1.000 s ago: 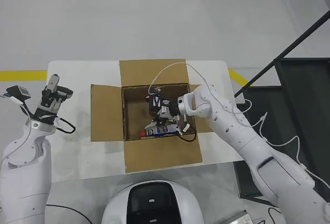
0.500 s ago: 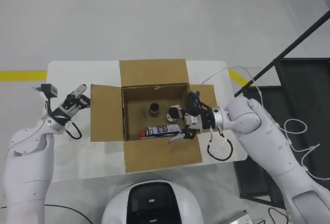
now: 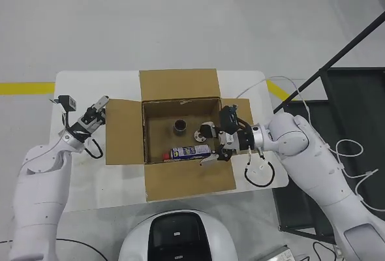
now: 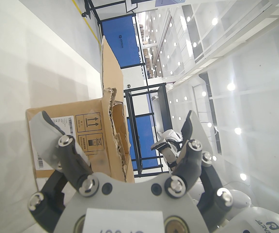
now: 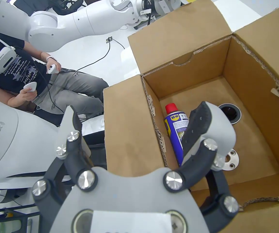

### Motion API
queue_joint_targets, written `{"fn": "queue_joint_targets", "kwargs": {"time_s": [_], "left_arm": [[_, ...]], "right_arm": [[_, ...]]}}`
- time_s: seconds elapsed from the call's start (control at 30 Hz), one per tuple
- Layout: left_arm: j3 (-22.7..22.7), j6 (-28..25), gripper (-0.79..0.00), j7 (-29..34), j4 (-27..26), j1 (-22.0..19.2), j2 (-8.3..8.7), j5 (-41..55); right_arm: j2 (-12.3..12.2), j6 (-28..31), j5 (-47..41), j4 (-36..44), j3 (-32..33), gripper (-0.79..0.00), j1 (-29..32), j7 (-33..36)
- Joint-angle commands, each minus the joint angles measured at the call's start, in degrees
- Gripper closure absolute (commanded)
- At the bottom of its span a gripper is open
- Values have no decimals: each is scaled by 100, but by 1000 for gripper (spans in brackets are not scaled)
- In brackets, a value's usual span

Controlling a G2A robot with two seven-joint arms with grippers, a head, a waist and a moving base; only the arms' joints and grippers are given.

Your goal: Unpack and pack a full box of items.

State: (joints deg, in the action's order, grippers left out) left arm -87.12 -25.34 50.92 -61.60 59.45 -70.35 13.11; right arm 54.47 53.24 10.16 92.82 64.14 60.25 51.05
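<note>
Right end effector backed toward box rim (spray can inside).

A white table carries one open cardboard box, its flaps spread outward.

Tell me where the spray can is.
In the top view the spray can lies flat inside the cardboard box, by its wall nearest the robot, beside a metal flange.
</note>
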Motion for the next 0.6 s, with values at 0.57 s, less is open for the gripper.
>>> {"fn": "queue_joint_targets", "kwargs": {"time_s": [0.57], "left_arm": [[461, 131, -785, -211, -438, 49, -47, -11]], "right_arm": [[-281, -870, -2068, -544, 1040, -785, 674, 217]]}}
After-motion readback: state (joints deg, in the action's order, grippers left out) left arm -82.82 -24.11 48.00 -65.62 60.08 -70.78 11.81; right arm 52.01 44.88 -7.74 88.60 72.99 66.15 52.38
